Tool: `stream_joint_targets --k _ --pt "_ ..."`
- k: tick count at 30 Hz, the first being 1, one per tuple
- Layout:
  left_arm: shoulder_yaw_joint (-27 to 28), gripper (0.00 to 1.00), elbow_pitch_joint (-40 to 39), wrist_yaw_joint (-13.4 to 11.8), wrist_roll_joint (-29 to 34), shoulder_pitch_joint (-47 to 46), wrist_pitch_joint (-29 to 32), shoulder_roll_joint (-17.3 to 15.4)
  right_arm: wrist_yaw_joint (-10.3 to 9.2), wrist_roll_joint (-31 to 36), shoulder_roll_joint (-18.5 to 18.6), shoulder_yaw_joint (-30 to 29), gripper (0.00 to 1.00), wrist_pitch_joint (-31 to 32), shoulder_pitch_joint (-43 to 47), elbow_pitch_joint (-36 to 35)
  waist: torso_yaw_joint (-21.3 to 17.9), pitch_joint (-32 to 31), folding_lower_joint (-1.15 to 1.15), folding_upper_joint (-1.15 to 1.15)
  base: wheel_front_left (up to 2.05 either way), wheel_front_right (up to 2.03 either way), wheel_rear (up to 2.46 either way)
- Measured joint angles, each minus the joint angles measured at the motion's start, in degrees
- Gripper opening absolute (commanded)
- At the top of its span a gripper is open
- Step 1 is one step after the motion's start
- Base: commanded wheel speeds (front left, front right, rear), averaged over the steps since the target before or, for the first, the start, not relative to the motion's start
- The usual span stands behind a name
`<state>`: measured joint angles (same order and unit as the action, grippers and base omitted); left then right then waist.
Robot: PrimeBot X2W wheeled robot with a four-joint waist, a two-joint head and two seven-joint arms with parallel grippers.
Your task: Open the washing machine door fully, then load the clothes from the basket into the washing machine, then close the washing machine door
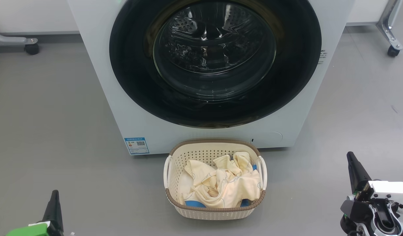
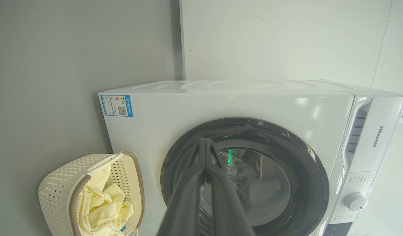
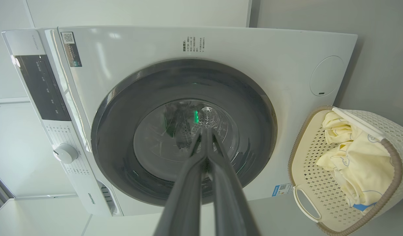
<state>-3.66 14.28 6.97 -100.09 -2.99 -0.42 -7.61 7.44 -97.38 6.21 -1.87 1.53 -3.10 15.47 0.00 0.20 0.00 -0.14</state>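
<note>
Both pincers are pressed together on nothing. The left gripper (image 2: 204, 141) and right gripper (image 3: 205, 131) point at the washing machine door (image 1: 215, 62), shut ahead of them on the washing machine (image 1: 99, 65). Between them, nearer, the basket (image 1: 214, 143) holds the clothes (image 1: 221, 185). Opening looks like the step in hand; one gripper must reach forward and catch the door's edge.

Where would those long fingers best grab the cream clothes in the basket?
Probably the bunched folds standing highest in the clothes, toward the washing machine side, coming straight down from above. The basket walls enclose the heap all round, and the open top leaves the only free way in.
</note>
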Motion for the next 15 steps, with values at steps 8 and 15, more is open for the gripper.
stream_joint_targets --k 8,15 --pt "0.1 0.00 0.0 0.0 0.2 0.0 0.3 0.1 0.00 0.0 -0.1 -0.1 0.00 0.2 0.0 0.0 0.0 0.0 0.00 0.00 0.00 0.00 0.00" --pt "0.2 0.00 0.0 0.0 0.2 0.0 0.4 0.2 0.00 0.0 -0.2 -0.1 0.00 0.2 0.0 0.0 0.0 0.0 0.00 0.00 0.00 0.00 0.00"
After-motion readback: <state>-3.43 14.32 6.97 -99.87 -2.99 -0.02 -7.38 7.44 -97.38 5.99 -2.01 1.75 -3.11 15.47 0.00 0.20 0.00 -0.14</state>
